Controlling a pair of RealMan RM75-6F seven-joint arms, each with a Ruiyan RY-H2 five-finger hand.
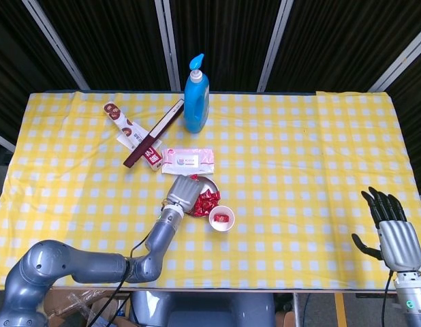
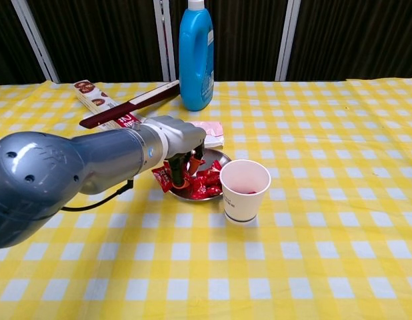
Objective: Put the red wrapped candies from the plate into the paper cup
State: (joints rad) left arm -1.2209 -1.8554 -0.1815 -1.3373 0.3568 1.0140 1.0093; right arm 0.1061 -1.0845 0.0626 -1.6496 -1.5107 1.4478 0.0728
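A small metal plate [image 2: 221, 157] [image 1: 212, 184] holds a pile of red wrapped candies [image 2: 205, 181] [image 1: 207, 201]. My left hand [image 2: 181, 142] [image 1: 184, 192] hangs over the plate's left half, fingers curled down into the pile. They touch the candies, but a pinch does not show. One candy [image 2: 161, 177] lies at the plate's left rim. The white paper cup [image 2: 245, 190] [image 1: 221, 219] stands upright just right of the plate with a red candy inside. My right hand [image 1: 393, 234] floats off the table's right front corner, fingers spread and holding nothing.
A tall blue pump bottle [image 2: 196, 53] [image 1: 195, 95] stands behind the plate. A pink-and-white wipes pack [image 1: 189, 159] lies between them. A long dark red box [image 1: 154, 133] and snack packets [image 1: 125, 126] lie at the back left.
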